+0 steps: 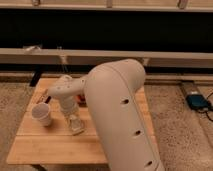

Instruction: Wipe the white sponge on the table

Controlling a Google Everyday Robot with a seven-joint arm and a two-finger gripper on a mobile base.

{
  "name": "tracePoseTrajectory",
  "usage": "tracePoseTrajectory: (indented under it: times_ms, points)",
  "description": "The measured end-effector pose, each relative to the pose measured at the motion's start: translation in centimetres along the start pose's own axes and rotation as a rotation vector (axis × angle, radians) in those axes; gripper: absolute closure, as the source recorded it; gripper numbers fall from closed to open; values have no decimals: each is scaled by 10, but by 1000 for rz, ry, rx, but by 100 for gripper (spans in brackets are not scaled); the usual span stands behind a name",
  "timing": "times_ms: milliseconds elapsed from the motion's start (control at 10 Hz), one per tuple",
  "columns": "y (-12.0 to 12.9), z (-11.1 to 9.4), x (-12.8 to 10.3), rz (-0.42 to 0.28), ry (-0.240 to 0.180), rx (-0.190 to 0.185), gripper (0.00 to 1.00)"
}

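One arm, one low wooden surface (45, 147), and we took it from the left edge. A white paper cup (42, 114) stood upright there on the light planks, mouth up. Just behind it, towards the far left corner, we caught a dark brown bar (44, 99) lying flat.

Next along, the arm's pale wrist (64, 90) bent over the planks and pointed straight down. Below it was the claw (74, 123), narrow and pinched shut on the white sponge (76, 130). The sponge sat to the right of the cup and apart from it, about midway between the front and back of the surface. Its underside touched the wood while the claw gripped it from above.

Just behind the wrist we saw a small orange-red thing (80, 102) on the planks. Most of it was hidden by the arm, and we could not tell what it was.

Then the big one: the thick cream arm link (125, 115), dotted with dark holes, stood in the foreground and covered the right half of the surface. Past the right edge, on the speckled floor (175, 135), a blue box (198, 101) lay with a dark cable (208, 114) beside it. Across the back, a long pale rail (165, 56) ran in front of a dark wall.
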Motion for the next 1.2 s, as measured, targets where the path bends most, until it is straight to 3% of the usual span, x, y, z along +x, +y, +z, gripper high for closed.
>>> tracePoseTrajectory:
  times_ms: [600, 1200]
  points:
    - [14, 2, 12, -66, 11, 9, 100]
    - [11, 5, 22, -71, 26, 13, 100]
